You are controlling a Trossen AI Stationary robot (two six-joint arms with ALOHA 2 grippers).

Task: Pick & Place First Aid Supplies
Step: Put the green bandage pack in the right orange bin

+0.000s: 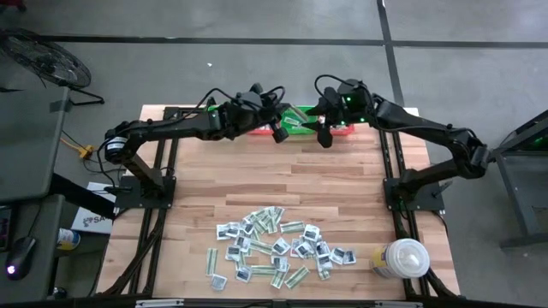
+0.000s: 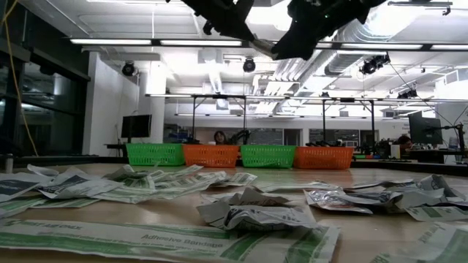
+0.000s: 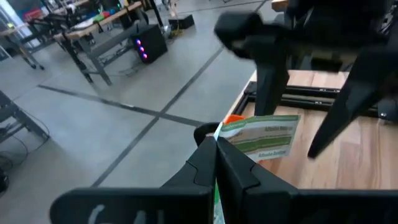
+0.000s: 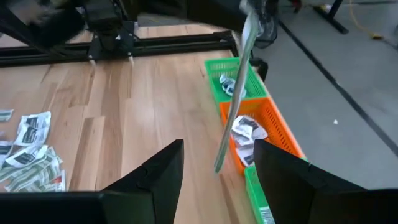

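Left wrist view: pinched green strip [image 3: 261, 134]

Left tool [image 1: 278, 133] pinched closed, raised at far table edge; right tool [image 1: 324, 137] alongside, fingers spread.

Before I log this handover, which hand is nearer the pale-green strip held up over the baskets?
Left. The left hand is shut on the pale-green strip, holding it above the baskets. The right hand is open just beside the strip, not yet gripping it.

Pale planked wood table [image 1: 257, 184], crinkled, perhaps foil-paper packets [image 1: 274, 248], meshed plastic baskets [image 4: 249, 99], matt dark arms.
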